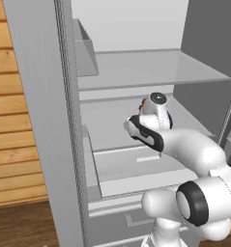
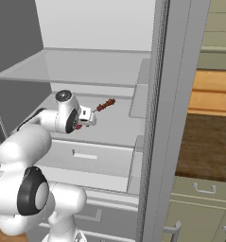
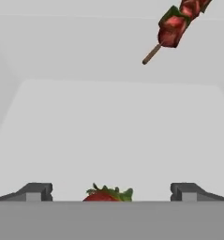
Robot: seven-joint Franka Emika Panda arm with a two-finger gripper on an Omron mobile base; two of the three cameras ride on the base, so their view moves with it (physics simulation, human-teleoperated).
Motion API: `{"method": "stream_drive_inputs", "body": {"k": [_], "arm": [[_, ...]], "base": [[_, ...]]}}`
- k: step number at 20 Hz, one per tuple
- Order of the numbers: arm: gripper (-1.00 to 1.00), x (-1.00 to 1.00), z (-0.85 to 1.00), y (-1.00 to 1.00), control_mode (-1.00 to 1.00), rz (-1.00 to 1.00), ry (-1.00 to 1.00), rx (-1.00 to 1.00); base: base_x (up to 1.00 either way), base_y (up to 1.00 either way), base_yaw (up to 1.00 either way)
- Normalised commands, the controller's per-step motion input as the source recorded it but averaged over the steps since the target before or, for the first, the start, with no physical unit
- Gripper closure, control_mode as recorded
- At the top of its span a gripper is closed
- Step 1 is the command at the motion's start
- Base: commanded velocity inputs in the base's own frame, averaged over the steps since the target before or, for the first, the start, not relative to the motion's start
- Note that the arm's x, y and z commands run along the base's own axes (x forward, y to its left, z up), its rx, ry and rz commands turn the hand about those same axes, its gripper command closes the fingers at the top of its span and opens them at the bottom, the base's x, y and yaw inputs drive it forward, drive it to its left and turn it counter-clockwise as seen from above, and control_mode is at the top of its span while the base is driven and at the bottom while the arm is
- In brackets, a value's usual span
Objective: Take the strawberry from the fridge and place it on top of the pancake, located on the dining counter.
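1. Nearest the hand camera, the strawberry (image 3: pixel 108 194) sits red with a green leafy top at the bottom edge of the view, between the two dark fingertips (image 3: pixel 36 191); only its upper part can be seen.
2. The gripper (image 3: pixel 108 192) stands wide open, one finger well to each side of the berry, and neither touches it.
3. Beyond it stretches the white shelf (image 3: pixel 113 131) of the fridge.
4. A kebab skewer (image 3: pixel 176 26) lies farther in, toward the upper right of the hand view, with dark red and green chunks on a brown stick.
5. From the right base camera, the skewer (image 2: pixel 105 105) lies on the middle shelf just beyond the gripper (image 2: pixel 88 116), which points in over that shelf.
6. From the left base camera, the arm's wrist (image 1: pixel 155 113) reaches into the open fridge (image 1: pixel 39 120) at that same shelf level, and a speck of red shows behind it.
7. A clear shelf (image 2: pixel 81 66) spans the compartment above; drawers sit below.
8. Right of the fridge, a dark-brown counter top (image 2: pixel 204 146) runs above pale green cabinets.
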Motion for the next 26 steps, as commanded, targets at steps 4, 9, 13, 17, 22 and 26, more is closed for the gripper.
{"method": "stream_drive_inputs", "body": {"k": [4, 9, 13, 17, 22, 26], "arm": [[-1.00, 0.00, -0.23, 0.15, -1.00, 0.00, 0.00, 0.00], [-1.00, 0.09, -0.28, 0.02, -1.00, 0.00, 0.00, 0.00], [-1.00, -0.13, -0.25, 0.00, -1.00, -0.06, 0.06, 0.01], [-1.00, -0.38, -0.26, 0.00, -1.00, -0.11, 0.03, 0.01], [1.00, -0.28, -0.28, 0.03, -1.00, -0.11, 0.01, 0.02], [1.00, 0.00, -0.06, 0.02, -1.00, -0.02, 0.00, 0.00]], "base": [[0.00, 0.00, 0.00], [0.00, 0.00, 0.00], [0.00, 0.00, 0.00], [0.00, 0.00, 0.00], [0.00, 0.00, 0.00], [0.00, 0.00, 0.00]]}}
